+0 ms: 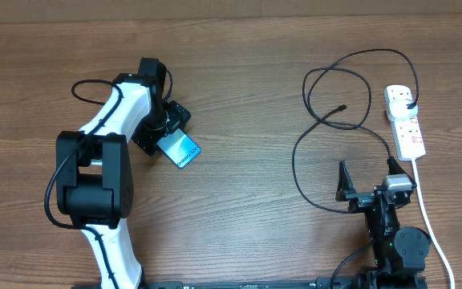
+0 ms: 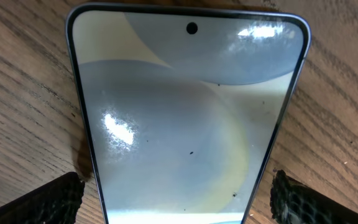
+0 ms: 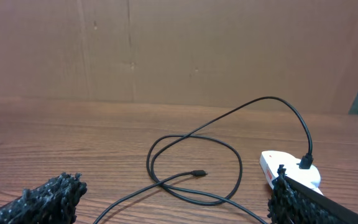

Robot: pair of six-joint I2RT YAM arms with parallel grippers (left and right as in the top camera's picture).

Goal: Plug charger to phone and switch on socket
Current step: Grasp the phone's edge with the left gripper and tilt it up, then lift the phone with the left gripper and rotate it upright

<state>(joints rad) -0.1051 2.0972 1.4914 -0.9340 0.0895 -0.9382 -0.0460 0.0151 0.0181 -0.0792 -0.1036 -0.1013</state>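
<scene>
While the left gripper (image 2: 178, 202) hangs over the wooden table's (image 1: 247, 241) left half, its jaws stand wide, straddling the phone (image 1: 180, 149) without seeming to touch it. The right gripper (image 1: 369, 185), open and empty, sits near the white socket (image 1: 407, 128). It should probably close squarely on the phone's long edges. The charger (image 1: 297, 160) has its connector (image 1: 342, 107) well apart, at right.

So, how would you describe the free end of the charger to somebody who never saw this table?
Find the white power strip on the right side of the table. The thin black charger cable plugged into it coils leftward. Inside the coil lies its small connector, the only cable end attached to nothing.
</scene>
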